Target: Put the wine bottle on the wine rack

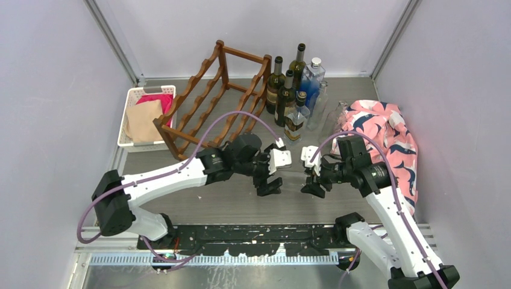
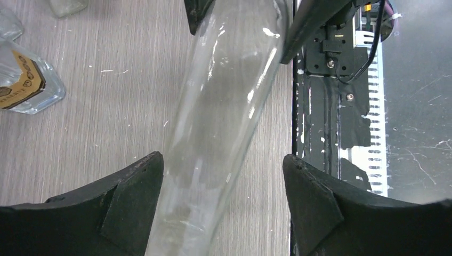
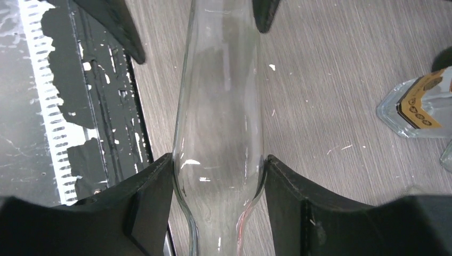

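Observation:
A clear glass wine bottle hangs level above the table between my two grippers. My right gripper is shut on the wine bottle, with both pads pressed on the glass where the body narrows. My left gripper is open around the other end: one finger lies beside the glass and the other stands well apart from it. From above, the left gripper and right gripper face each other at mid-table. The dark wooden wine rack stands behind the left arm, with no bottle on it.
Several bottles stand grouped right of the rack, a square labelled one nearest the grippers. A white basket with cloths sits at the left. A pink patterned cloth lies at the right. Walls close in on three sides.

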Robot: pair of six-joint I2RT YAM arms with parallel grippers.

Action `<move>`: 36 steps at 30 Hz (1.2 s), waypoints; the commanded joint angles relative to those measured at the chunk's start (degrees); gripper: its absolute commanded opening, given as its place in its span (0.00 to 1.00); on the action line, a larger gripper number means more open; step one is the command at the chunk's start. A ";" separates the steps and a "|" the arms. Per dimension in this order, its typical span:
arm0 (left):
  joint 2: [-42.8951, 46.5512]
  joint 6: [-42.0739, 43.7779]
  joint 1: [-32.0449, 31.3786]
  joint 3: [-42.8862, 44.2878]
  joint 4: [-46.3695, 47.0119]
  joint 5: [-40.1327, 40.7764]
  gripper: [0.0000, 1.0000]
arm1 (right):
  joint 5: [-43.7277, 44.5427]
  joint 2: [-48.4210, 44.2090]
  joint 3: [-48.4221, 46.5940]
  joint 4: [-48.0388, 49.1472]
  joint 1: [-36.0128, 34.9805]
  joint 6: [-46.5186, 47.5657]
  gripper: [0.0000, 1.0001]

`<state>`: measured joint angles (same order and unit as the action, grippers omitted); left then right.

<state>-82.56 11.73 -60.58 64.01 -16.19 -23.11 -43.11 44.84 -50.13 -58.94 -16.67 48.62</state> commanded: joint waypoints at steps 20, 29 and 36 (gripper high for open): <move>7.83 -16.23 6.77 30.75 -19.07 14.95 0.82 | 5.23 -2.59 12.55 36.25 -1.59 -21.32 0.01; 8.09 -14.54 8.89 33.34 -21.05 29.58 0.81 | 13.79 5.19 16.48 56.20 -11.09 -28.22 0.01; 10.59 -14.17 11.02 29.50 -17.91 31.35 0.81 | 21.21 10.86 18.93 68.17 -17.04 -32.37 0.01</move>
<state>-74.72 -2.59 -50.48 95.13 -36.88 5.26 -26.15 54.26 -30.72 -6.26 -31.53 20.05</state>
